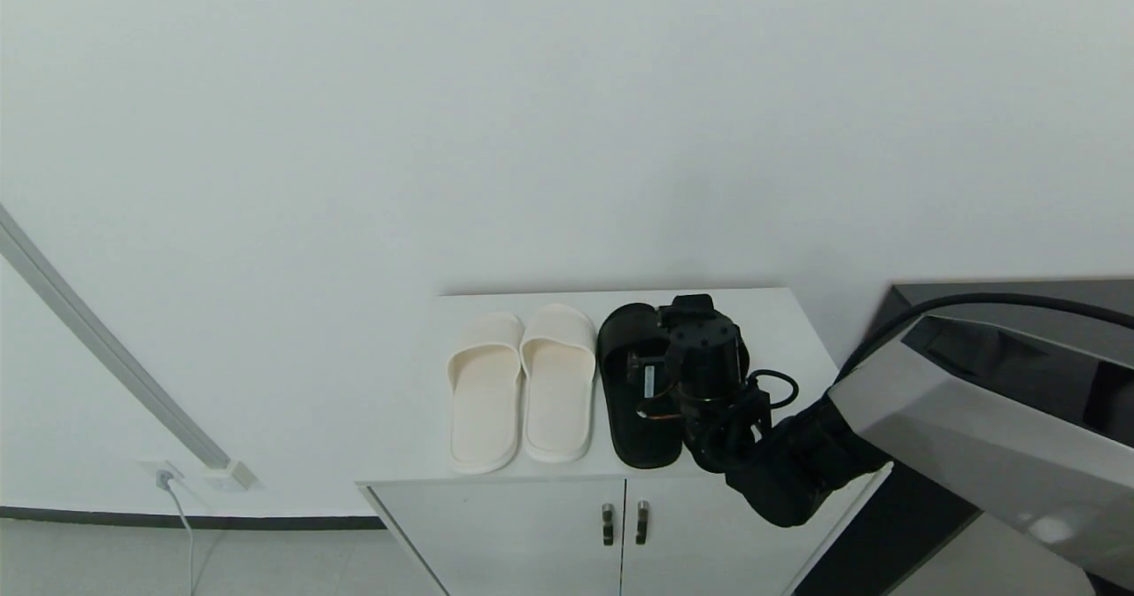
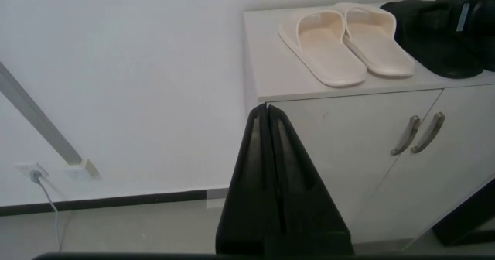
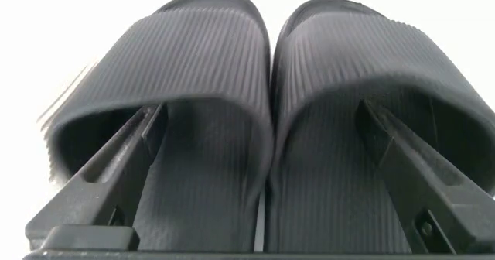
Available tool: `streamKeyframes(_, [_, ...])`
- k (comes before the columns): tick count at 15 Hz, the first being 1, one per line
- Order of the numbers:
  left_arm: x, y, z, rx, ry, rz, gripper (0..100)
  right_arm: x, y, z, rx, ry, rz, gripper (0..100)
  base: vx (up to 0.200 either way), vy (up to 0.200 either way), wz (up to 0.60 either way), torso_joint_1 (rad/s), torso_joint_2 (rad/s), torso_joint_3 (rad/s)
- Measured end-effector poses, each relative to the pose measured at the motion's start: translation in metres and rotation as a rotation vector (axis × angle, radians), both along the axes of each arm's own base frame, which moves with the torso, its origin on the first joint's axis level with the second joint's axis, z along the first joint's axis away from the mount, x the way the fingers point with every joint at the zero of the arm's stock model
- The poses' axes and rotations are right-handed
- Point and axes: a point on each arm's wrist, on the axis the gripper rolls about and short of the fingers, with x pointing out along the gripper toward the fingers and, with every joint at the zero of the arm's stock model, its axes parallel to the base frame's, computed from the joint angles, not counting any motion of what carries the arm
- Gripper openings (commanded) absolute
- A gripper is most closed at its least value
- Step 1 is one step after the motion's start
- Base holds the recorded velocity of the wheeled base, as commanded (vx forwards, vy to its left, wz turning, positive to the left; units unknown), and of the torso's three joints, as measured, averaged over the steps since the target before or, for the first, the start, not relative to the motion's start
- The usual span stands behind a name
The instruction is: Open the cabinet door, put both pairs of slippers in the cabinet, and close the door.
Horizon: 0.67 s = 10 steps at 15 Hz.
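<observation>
A white cabinet (image 1: pixel 784 317) stands against the wall with both doors shut; their two metal handles (image 1: pixel 624 522) meet in the middle. On its top lie a cream pair of slippers (image 1: pixel 521 388) and, to their right, a black pair (image 1: pixel 631 401). My right gripper (image 3: pixel 261 109) is open down at the black pair (image 3: pixel 271 136), one finger under each slipper's strap, the inner walls of both slippers between them. My left gripper (image 2: pixel 267 109) is shut and holds nothing, held back in front of the cabinet.
A slanting cable duct (image 1: pixel 106 344) runs down the wall to a socket (image 1: pixel 164 474) with a cord, left of the cabinet. A dark surface (image 1: pixel 974 290) lies to the cabinet's right. Bare floor (image 2: pixel 116 225) spreads in front.
</observation>
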Motion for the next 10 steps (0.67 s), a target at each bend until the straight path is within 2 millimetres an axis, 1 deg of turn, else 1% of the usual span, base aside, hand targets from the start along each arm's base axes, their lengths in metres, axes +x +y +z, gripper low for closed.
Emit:
streamKeyframes(2, [0.000,0.000,0.000,0.000,0.000,0.001,0,0.006,0.001,-0.002,0.005,-0.006,-0.007,100,0.000,0.000,0.00,0.000,0.00,0.000])
streamKeyframes(3, [0.000,0.000,0.000,0.000,0.000,0.000,0,0.009,0.002,-0.002,0.008,-0.011,-0.010,0,0.000,0.000,0.00,0.000,0.00,0.000])
streamKeyframes(10, [0.000,0.000,0.000,0.000,-0.001,0.000,0,0.016,-0.003,-0.005,-0.008,-0.017,-0.031,0,0.000,0.000,0.00,0.000,0.00,0.000])
